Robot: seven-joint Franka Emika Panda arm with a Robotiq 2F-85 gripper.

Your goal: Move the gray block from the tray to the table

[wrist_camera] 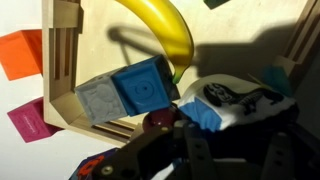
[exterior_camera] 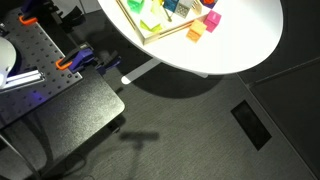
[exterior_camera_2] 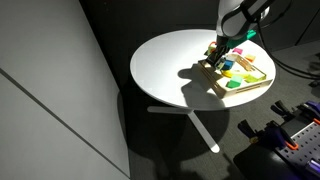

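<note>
In the wrist view a gray block lies in the corner of the light-wood tray, touching a blue block. My gripper hangs low over the tray just right of these blocks; its dark jaws lie in shadow, next to a small red piece and a blue-and-white object. In an exterior view my gripper is over the tray's corner on the round white table. The tray and table also show in an exterior view, without the gripper.
A yellow banana lies in the tray beyond the blocks. Orange and magenta cubes lie on the table outside the rim. A gray perforated plate with orange clamps stands beside the table.
</note>
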